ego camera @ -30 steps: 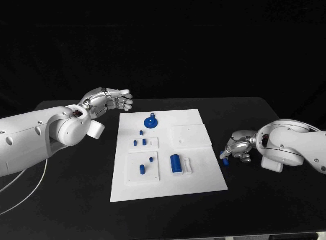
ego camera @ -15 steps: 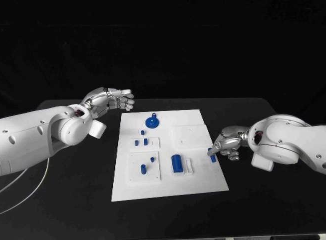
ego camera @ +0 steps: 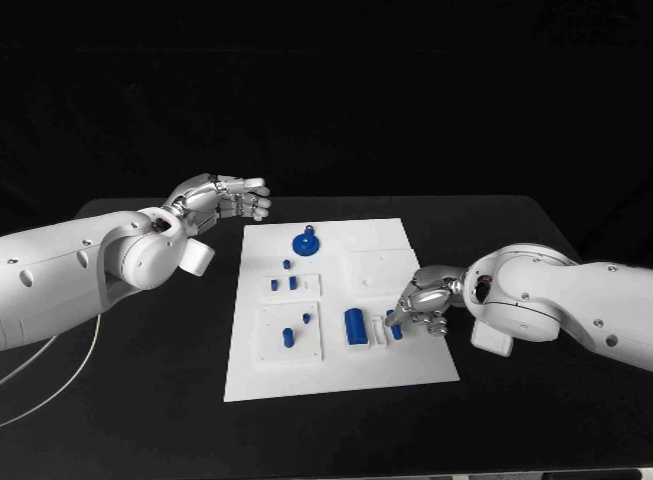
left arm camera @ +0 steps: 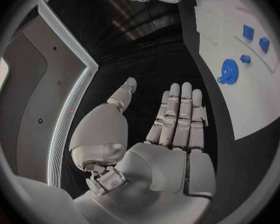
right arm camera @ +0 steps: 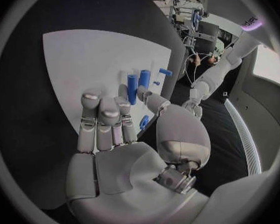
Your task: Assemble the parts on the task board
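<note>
The white task board [ego camera: 341, 372] lies mid-table. On it are a round blue part [ego camera: 305, 243], several small blue pegs [ego camera: 282, 284] and a long blue cylinder [ego camera: 354, 326] in a white holder. My right hand [ego camera: 421, 298] is over the board's right side and pinches a small blue part [ego camera: 395, 330] just right of the cylinder. The right wrist view has that part [right arm camera: 144, 122] between thumb and fingers, with the cylinder [right arm camera: 132, 89] beyond. My left hand [ego camera: 227, 198] hovers off the board's far left corner, fingers apart [left arm camera: 177, 119], holding nothing.
The board [left arm camera: 252, 109] with the round blue part [left arm camera: 228, 71] lies beside my left hand. A white cable [ego camera: 52, 385] trails over the black table at the left. Bare white squares take up the board's far right part [ego camera: 381, 268].
My right hand has carried the small blue part leftward, from the table right of the board onto the board's right side, close to the cylinder. The left hand has stayed put.
</note>
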Controlling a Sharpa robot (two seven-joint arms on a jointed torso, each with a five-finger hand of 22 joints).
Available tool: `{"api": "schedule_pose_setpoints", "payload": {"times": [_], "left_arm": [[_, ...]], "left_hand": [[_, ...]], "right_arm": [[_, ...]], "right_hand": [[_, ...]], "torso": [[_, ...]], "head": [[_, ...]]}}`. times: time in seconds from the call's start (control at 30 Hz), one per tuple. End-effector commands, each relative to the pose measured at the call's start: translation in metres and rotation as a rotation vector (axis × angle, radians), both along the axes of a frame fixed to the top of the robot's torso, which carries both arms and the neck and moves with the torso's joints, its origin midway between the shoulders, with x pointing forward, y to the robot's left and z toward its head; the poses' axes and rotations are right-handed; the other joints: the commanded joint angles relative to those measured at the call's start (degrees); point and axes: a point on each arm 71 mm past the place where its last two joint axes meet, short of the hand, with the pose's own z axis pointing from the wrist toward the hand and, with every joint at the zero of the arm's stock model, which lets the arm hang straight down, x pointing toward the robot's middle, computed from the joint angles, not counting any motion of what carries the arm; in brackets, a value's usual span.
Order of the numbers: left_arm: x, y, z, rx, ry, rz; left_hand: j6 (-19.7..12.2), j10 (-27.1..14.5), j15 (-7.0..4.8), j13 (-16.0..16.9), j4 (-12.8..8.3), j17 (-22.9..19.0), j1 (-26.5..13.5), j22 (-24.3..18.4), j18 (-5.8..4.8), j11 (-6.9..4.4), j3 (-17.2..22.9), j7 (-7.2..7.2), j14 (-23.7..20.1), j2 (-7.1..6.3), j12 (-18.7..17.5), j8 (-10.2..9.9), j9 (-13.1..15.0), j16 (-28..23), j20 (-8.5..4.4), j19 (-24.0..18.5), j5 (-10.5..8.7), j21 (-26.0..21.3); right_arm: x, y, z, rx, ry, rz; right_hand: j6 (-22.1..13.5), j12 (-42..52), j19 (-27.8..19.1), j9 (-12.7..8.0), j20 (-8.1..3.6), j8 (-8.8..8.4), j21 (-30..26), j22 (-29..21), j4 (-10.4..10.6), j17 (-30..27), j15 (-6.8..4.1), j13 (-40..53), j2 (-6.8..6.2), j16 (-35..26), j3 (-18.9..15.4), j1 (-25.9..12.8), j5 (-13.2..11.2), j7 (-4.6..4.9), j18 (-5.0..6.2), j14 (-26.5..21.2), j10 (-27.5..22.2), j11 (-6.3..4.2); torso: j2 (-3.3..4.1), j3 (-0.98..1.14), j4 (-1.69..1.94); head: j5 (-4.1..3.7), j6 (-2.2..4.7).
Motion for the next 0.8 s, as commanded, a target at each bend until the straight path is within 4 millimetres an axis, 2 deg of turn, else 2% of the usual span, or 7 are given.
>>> {"api": "schedule_pose_setpoints", "payload": {"times": [0.03,0.27,0.8], "left_arm": [[-0.0007,-0.0019,0.0012,-0.007,-0.006,-0.016],[-0.0007,-0.0024,0.0010,-0.006,-0.003,-0.019],[-0.0011,-0.0018,0.0005,-0.004,0.004,-0.021]], "left_hand": [[-0.31,0.08,0.15,0.00,-0.06,0.08,-0.57,0.07,0.79,0.21,-0.15,-0.14,0.14,-0.16,-0.22,0.30,-0.06,-0.27,0.08,0.37,-0.22,-0.31],[-0.30,0.08,0.16,0.00,-0.06,0.09,-0.62,0.08,0.79,0.21,-0.18,-0.14,0.14,-0.15,-0.22,0.30,-0.07,-0.28,0.08,0.37,-0.22,-0.33],[-0.32,0.06,0.17,0.00,-0.04,0.12,-0.80,0.12,0.78,0.22,-0.27,-0.14,0.10,-0.18,-0.24,0.30,-0.08,-0.34,0.09,0.36,-0.24,-0.40]], "right_arm": [[0.0001,0.0065,-0.0020,0.000,-0.012,0.015],[0.0009,0.0117,-0.0066,-0.056,-0.068,0.047],[0.0013,0.0161,-0.0118,-0.034,-0.020,0.034]], "right_hand": [[0.45,-0.33,-0.12,0.07,0.14,0.17,0.13,0.06,0.08,-0.06,-0.32,-0.04,0.10,-0.07,-0.47,-0.77,0.14,0.04,1.99,-0.14,0.37,0.11],[0.44,-0.37,-0.14,0.05,0.13,0.14,0.13,0.04,0.10,-0.09,-0.33,-0.04,0.06,-0.09,-0.77,-1.04,0.14,0.04,1.99,-0.15,0.37,0.11],[0.43,-0.45,-0.14,0.02,0.07,0.08,0.13,-0.01,0.25,-0.12,-0.36,-0.04,-0.18,-0.09,-1.36,-1.66,0.14,0.03,1.99,-0.16,0.37,0.09]], "torso": [[-0.01,0.08,0.01],[-0.01,0.06,-0.03],[-0.02,0.02,-0.04]], "head": [[0.12,-0.10],[0.24,-0.14],[0.37,-0.15]]}}
